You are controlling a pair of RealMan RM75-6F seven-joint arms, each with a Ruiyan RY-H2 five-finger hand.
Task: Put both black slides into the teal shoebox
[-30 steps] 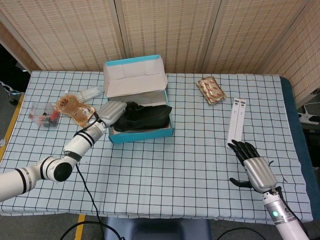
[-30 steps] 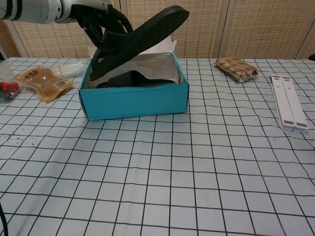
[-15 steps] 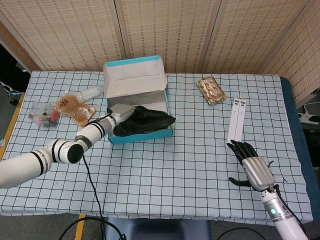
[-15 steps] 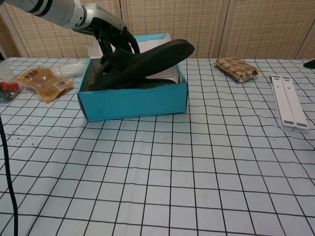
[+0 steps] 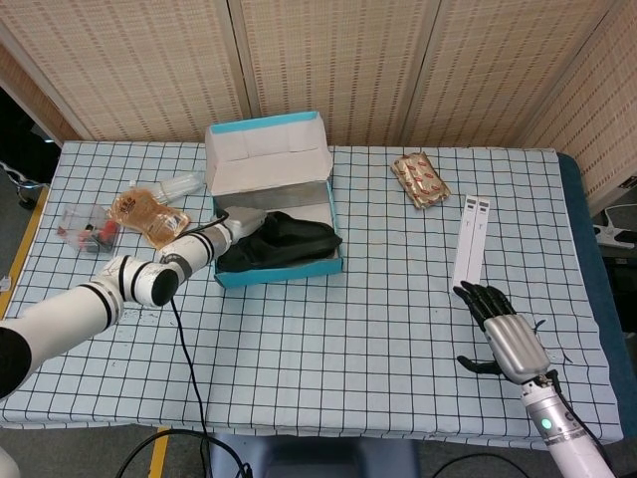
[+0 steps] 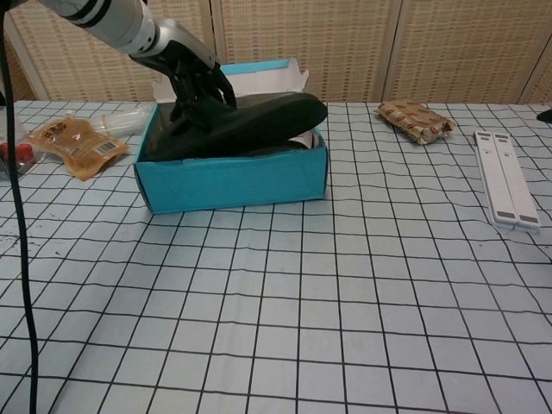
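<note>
Over by the table's left edge sit a clear plastic tub (image 5: 85,227) and an orange snack pouch (image 6: 76,138), both well clear of the action. Now the left hand (image 6: 194,79) is down at the teal shoebox (image 6: 233,179), fingers clamped on the heel end of the top black slide (image 6: 250,121). That slide lies tilted, its toe poking just over the right wall of the box, near the table's back edge. A second dark slide seems to lie beneath it, though I can't make it out cleanly. Rubbery, light and bendy, I'd judge, so it should press flat without harm; the heel or strap is the sensible place to hold. Far right, near the front corner, the right hand (image 5: 505,331) hovers over the cloth, fingers spread, holding nothing.
</note>
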